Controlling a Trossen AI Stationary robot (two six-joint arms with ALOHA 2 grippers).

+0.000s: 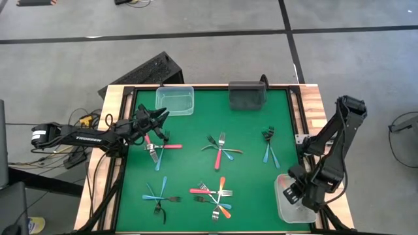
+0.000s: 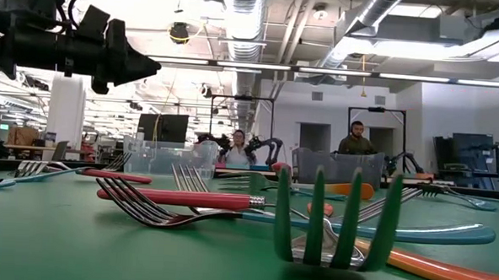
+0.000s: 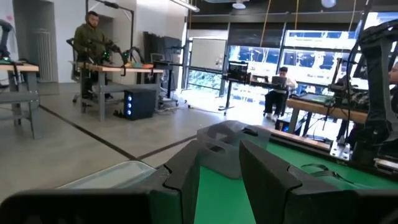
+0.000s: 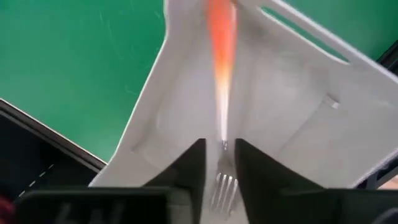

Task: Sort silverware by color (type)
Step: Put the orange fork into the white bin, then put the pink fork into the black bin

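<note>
Forks with coloured plastic handles [image 1: 222,151] are lying in small crossed heaps across the green counter [image 1: 196,124]. One orange fork [image 4: 221,68] is sitting between the right gripper's [image 4: 219,163] jaws over a clear tub [image 1: 294,207] at the counter's right front corner, its handle pointing away from the wrist; the jaws are letting go. The left gripper [image 1: 155,117], jaws slightly apart and empty, is hovering above the red and blue heap [image 1: 157,147] nearest it.

My bench [image 1: 196,173]: green mat, wood edges. On it: forks [image 1: 221,149] in scattered clusters, clear tub [image 1: 175,100], dark tub [image 1: 247,96], third tub [image 1: 287,207] at corner.
</note>
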